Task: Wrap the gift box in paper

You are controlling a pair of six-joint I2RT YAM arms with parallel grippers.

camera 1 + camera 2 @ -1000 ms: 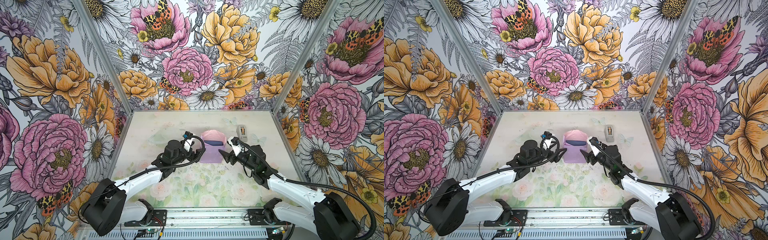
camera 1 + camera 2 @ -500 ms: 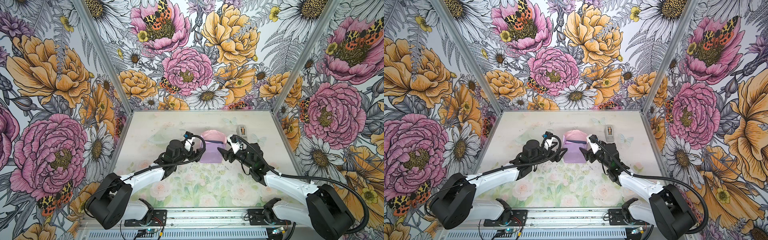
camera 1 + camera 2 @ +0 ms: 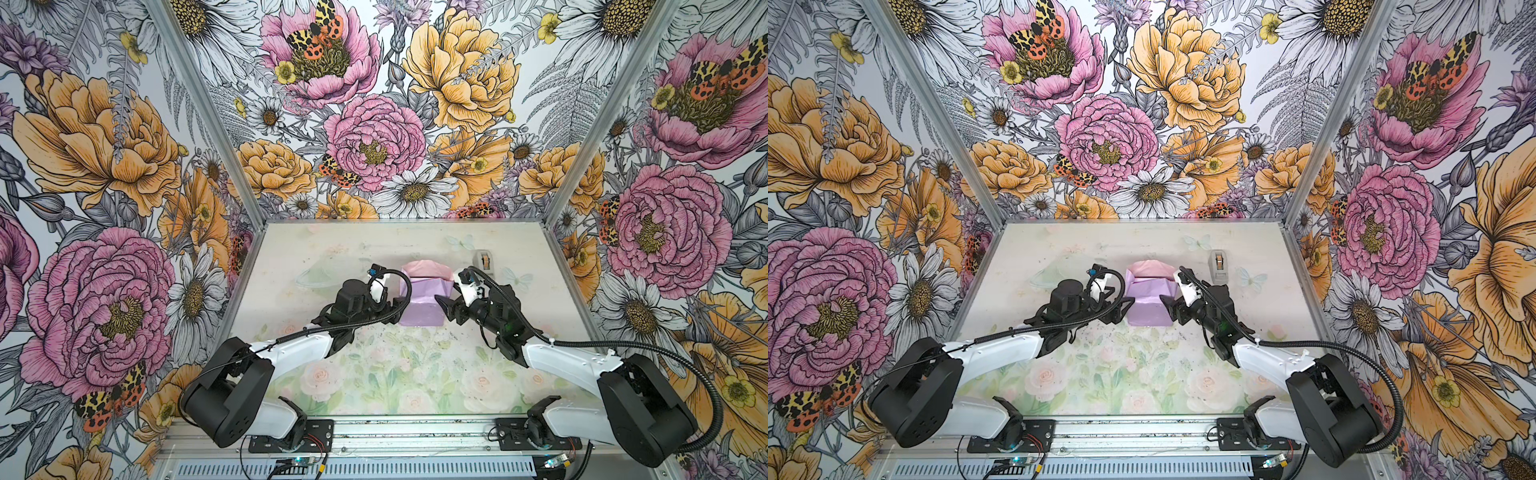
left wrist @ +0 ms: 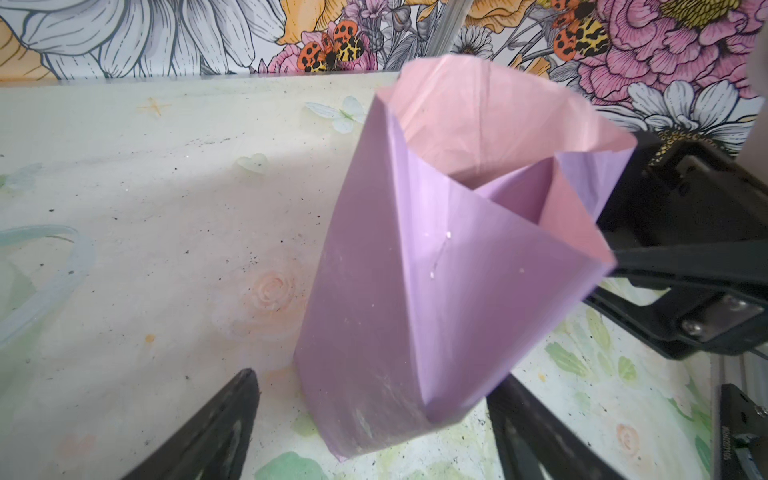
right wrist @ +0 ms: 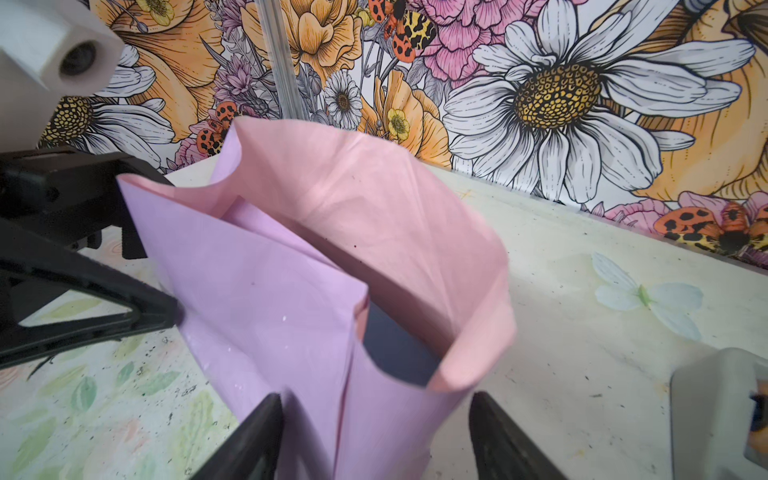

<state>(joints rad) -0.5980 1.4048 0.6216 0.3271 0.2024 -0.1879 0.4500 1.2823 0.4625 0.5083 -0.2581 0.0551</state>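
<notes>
Standing on the counter (image 3: 374, 249) in an upright sleeve of paper (image 3: 422, 299), the gift box (image 5: 399, 353) lay between both arms. The left pincer (image 4: 374, 378) and right pincer (image 5: 376, 399) were each spread astride it, equally near.

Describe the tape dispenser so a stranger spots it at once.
On the pale floral table, look toward the back right. The tape dispenser stands there, just right of the folded-up lilac-and-pink paper. It is the only small grey object on the table.
</notes>
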